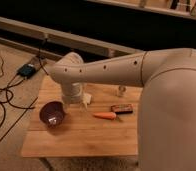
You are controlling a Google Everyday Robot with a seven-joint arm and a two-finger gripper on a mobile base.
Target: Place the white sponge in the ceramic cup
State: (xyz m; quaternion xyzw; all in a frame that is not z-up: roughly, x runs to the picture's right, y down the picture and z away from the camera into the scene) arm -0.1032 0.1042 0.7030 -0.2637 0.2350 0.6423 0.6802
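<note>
Gripper [79, 102] hangs well above the table, left of centre, mostly hidden behind the arm [101, 72]; spread or pinching, I cannot tell. White sponge [86, 99] shows just right of it, ceramic cup [121, 91] farther right. A weak hold may drop the sponge short of that small cup.

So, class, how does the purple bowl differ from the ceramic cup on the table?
The purple bowl is wide and shallow; the ceramic cup is narrow and much smaller. The bowl is dark purple, the cup pale grey-white. The bowl sits beside the gripper, which is raised well over the table; the cup stands apart, further back. Both stand upright on the table.
</note>
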